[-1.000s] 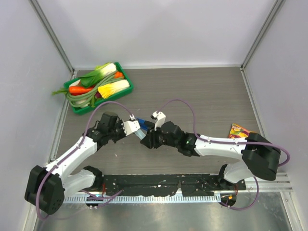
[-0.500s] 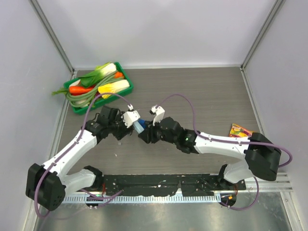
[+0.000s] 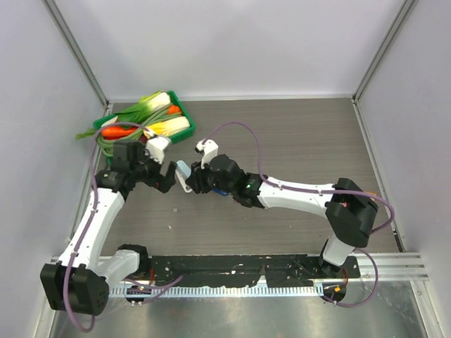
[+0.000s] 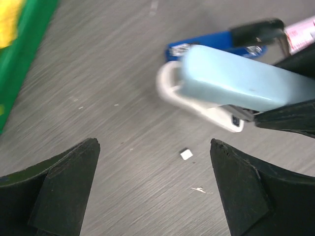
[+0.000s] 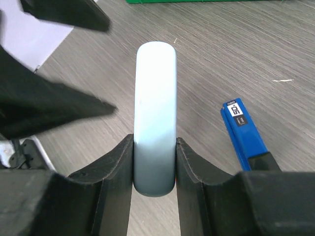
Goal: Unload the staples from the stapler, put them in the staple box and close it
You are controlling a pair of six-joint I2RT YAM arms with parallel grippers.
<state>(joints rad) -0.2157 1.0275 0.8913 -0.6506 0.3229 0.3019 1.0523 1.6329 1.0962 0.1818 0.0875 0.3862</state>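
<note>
Right gripper [image 5: 155, 162]: yours is clamped on the pale blue stapler [image 5: 155, 98].
Left gripper [image 4: 153, 147]: spread wide, just beside its nose.
Staples [image 4: 199, 189]: tiny sliver on the table [image 4: 98, 73].
Room: dark blue stapler [image 5: 243, 130] alongside.

Smooth matt plastic stapler [image 5: 155, 123]

A robotics lab test cell: plain pale-grey wall panels [image 3: 232, 42] in aluminium frame posts [image 3: 77, 53] box in a grey wood-grain desk [image 3: 303, 141]. Two white-and-black robot arms [image 3: 296, 197] are bolted to a black metal rail [image 3: 232, 266].
</note>
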